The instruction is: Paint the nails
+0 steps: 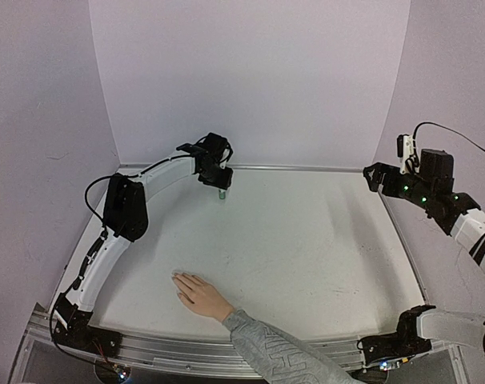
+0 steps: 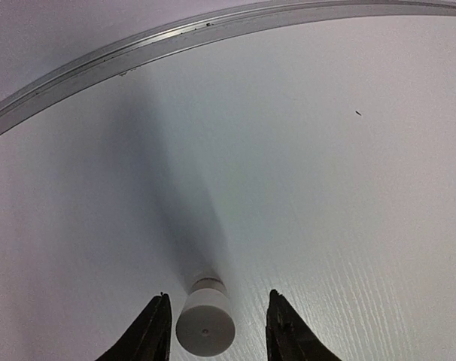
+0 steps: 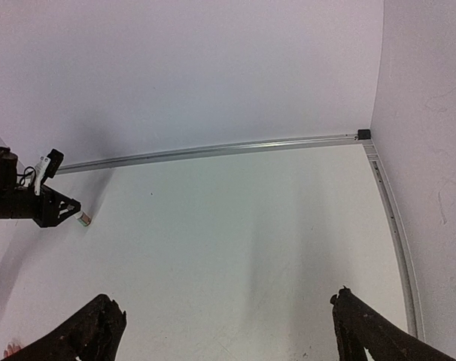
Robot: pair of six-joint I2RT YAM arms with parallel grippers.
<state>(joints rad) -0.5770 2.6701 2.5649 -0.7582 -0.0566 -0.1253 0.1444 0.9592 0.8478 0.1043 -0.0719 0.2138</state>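
**A:** Eyes on the nails. They sit at the fingertips of a human hand lying flat, palm down, on the near-left part of the table. From overhead they are too small to pick out one by one.

**B:** The fingers point toward the far-left corner and lie close together. A grey patterned sleeve runs off the near edge between the two arm bases.

**A:** And no gripper is anywhere near it. The left gripper is well away at the far side, pointing down over a small bottle.

**B:** The left wrist camera shows it best. The bottle stands upright with its white cap facing the lens. The left gripper has one dark finger on either side, and there's a sliver of table between each finger and the cap. So the jaws are parted narrowly around it, not touching.

**A:** The far rail curves past just beyond it.

**B:** On the other side, the right gripper is held high over the far-right edge, well apart from hand and bottle alike.

**A:** Its own camera has the right gripper spread wide, with nothing but bare tabletop between the fingers. The bottle is a tiny speck away to the left, under the other arm.
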